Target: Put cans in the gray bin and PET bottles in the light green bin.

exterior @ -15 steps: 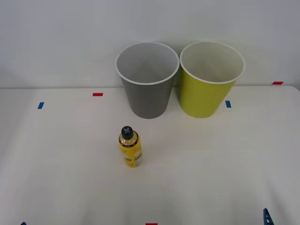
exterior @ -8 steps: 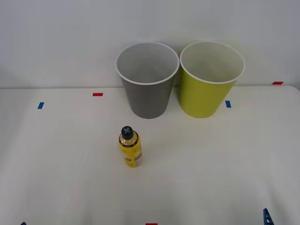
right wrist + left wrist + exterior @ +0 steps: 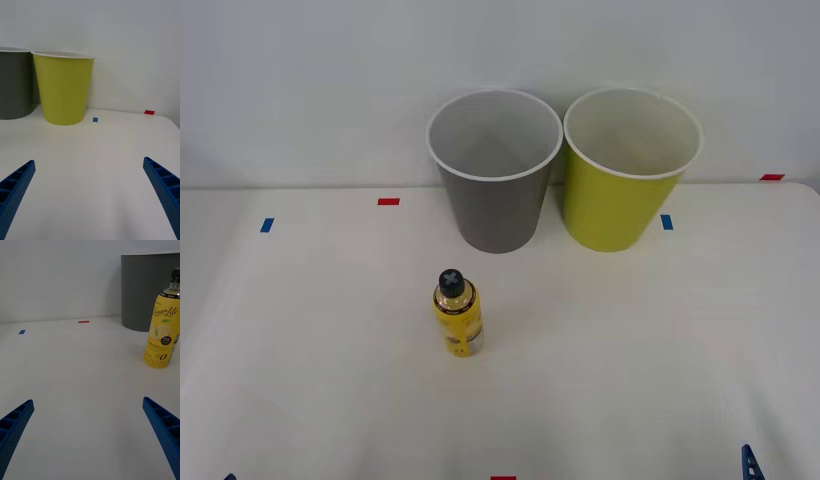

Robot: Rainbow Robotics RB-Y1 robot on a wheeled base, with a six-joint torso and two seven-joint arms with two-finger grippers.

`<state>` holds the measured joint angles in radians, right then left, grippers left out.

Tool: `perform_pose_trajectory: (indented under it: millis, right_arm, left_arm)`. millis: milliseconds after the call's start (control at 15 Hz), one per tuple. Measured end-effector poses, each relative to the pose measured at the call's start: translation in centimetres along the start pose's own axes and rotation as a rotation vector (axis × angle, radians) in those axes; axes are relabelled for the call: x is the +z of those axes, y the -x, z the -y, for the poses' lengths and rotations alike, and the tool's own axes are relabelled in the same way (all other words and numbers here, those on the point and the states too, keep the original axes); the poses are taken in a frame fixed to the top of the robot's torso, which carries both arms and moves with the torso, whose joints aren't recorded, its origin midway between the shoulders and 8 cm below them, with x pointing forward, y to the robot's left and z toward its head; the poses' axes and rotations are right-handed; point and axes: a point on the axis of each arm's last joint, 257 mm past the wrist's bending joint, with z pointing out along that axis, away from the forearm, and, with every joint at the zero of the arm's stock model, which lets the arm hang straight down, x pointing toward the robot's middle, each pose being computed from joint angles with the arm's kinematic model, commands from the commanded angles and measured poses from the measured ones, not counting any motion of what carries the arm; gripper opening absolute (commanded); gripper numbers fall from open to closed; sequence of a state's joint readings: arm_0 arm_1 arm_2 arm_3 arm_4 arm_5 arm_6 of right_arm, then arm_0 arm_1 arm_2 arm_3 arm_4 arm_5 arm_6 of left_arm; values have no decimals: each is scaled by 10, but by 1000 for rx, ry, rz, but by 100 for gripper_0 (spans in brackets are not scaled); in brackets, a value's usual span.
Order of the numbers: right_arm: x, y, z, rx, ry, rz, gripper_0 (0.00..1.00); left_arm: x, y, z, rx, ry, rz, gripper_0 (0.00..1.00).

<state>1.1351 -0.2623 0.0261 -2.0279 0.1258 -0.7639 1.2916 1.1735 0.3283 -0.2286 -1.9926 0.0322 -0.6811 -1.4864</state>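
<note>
Standing upright in front of the gray bin (image 3: 496,170), bottle (image 3: 456,312) awaiting pickup; approaching level with left gripper (image 3: 88,435) spread wide and empty, not yet closing around mid-label, right gripper (image 3: 88,195) likewise released, idling.

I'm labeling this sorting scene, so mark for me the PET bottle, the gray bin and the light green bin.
PET bottle (image 3: 457,322): front view, on its yellow label.
gray bin (image 3: 498,212): front view, on its outer gray wall.
light green bin (image 3: 612,208): front view, on its outer yellow-green wall.
</note>
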Motion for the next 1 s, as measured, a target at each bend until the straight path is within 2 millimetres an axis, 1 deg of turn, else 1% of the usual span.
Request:
perform_pose_trajectory:
  millis: [133, 200, 267, 467, 533, 600, 800, 933, 1000]
  right_arm:
    - [0, 0, 0, 0, 0, 0, 100]
    - [0, 0, 0, 0, 0, 0, 100]
    - [0, 0, 0, 0, 0, 0, 100]
    - [0, 0, 0, 0, 0, 0, 100]
    - [0, 0, 0, 0, 0, 0, 100]
    - [0, 0, 0, 0, 0, 0, 100]
    - [0, 0, 0, 0, 0, 0, 100]
    - [0, 0, 0, 0, 0, 0, 100]
    - [0, 0, 0, 0, 0, 0, 100]
  left_arm:
    - [1, -2, 1, -2, -2, -4, 100]
    - [3, -9, 3, -4, -11, -14, 100]
    - [3, -12, 4, -3, -19, -17, 100]
    - [5, -2, -2, 8, -54, -3, 100]
    - [9, 2, -2, 20, -75, 8, 100]
    - [16, 6, 1, 29, -99, 25, 100]
    - [36, 2, 11, 68, -203, 49, 100]
    - [54, 4, 25, 80, -288, 78, 100]
    - [59, 2, 33, 82, -327, 83, 100]
